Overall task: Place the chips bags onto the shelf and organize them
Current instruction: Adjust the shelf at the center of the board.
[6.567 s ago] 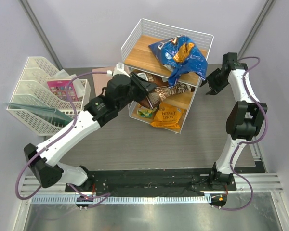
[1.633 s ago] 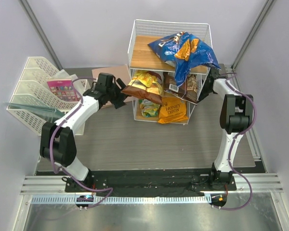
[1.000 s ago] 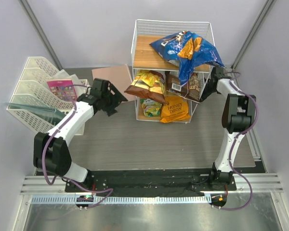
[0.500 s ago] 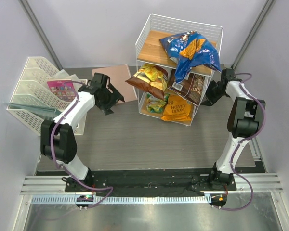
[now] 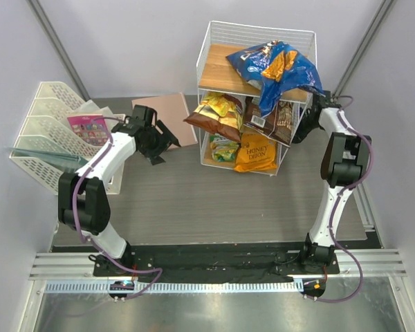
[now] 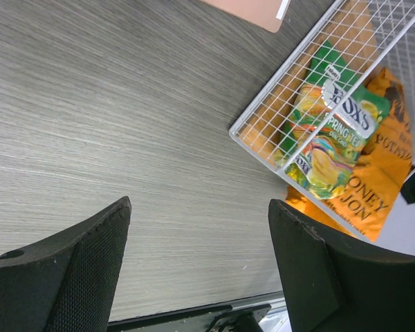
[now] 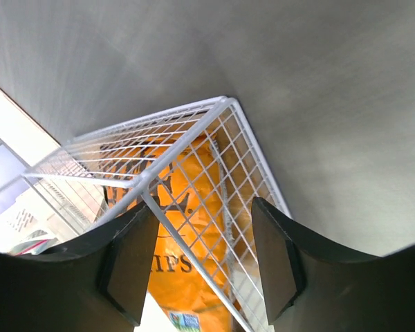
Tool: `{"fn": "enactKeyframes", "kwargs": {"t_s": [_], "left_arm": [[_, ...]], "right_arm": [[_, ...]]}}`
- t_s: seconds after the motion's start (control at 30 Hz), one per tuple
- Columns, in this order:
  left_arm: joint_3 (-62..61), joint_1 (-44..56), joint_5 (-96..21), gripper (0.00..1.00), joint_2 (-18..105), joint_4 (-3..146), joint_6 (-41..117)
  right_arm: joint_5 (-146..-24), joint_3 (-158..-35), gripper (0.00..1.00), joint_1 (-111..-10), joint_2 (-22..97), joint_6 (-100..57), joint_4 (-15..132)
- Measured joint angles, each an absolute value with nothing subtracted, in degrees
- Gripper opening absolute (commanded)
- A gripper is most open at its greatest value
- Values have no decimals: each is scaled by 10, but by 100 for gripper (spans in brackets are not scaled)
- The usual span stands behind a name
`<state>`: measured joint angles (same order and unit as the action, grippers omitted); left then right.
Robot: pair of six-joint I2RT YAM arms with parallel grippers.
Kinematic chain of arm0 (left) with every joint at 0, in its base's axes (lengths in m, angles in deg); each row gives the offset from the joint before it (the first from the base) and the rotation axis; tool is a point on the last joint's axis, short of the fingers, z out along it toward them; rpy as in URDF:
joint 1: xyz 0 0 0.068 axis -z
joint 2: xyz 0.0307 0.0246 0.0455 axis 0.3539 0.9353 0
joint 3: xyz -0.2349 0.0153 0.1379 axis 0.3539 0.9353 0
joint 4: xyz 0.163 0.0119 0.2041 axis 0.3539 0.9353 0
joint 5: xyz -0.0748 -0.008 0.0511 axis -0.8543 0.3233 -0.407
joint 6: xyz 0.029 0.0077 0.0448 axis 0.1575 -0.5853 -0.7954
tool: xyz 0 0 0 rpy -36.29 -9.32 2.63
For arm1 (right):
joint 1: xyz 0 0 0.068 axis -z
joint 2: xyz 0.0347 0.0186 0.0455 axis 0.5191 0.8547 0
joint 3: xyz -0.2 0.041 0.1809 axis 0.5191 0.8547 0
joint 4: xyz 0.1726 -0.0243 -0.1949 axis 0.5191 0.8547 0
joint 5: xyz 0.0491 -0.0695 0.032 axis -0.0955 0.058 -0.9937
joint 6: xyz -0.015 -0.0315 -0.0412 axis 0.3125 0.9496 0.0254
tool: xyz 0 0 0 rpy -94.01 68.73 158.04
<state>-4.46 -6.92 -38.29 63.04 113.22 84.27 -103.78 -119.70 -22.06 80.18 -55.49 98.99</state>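
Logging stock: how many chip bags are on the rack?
5: top, blue Doritos; middle, yellow-brown bag and dark brown bag; bottom, green-yellow bag and orange Honey Dijon. Others may be hidden.

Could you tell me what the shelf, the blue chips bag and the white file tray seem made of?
The shelf: white-coated wire grid, probably metal, with matte light-brown boards that look wooden. The blue chips bag: glossy crinkled film, probably plastic, catching highlights. The file tray: white moulded mesh, likely plastic.
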Motion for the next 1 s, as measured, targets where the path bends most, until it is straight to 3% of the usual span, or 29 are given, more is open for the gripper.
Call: {"fn": "enactKeyframes", "kwargs": {"t_s": [0.37, 0.7, 1.0], "left_arm": [[-17, -69, -384, 80, 629, 1125, 843], [-10, -69, -386, 79, 629, 1116, 845], [-12, -69, -387, 79, 633, 1113, 843]], "right_arm": [[-1025, -1270, 63, -282, 851, -552, 972], [-1081, -1145, 64, -247, 762, -555, 930], [-1160, -1049, 64, -200, 707, -609, 799]]}}
